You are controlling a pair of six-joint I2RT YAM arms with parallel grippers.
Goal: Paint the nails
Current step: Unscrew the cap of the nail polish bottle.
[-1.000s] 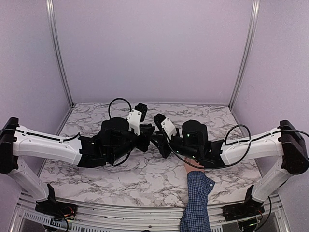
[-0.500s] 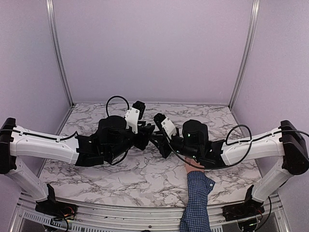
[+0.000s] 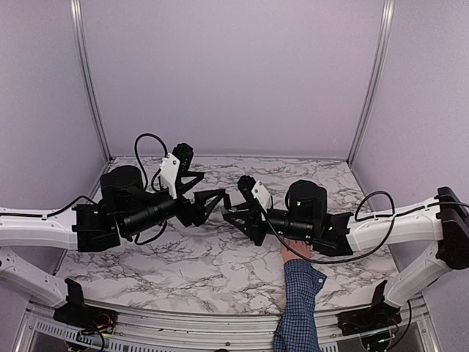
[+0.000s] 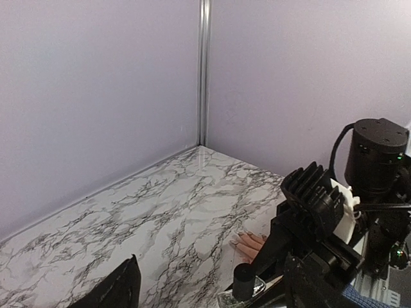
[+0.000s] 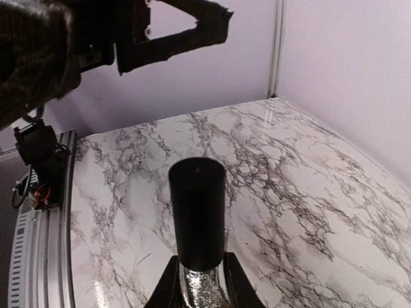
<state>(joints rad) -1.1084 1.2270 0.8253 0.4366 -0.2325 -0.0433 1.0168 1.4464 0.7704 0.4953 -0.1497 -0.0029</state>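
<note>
Your left pincer (image 3: 212, 185) hangs wide and empty above the white marble counter (image 3: 190, 264). Your right pincer (image 3: 231, 214) clamps the small grey glitter bottle (image 5: 200, 285), black cap (image 5: 196, 212) on. The nails (image 4: 236, 243) of the pale hand (image 3: 294, 251) lie on the counter under your right arm. Likely the uncapping step: bring your left pincer onto the cap

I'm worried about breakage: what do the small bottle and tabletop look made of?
Bottle: clear glass or hard plastic, with glitter showing through. Its cap: matte black, probably plastic. Tabletop: glossy marble-pattern surface with a pale sheen, stone or laminate.
</note>
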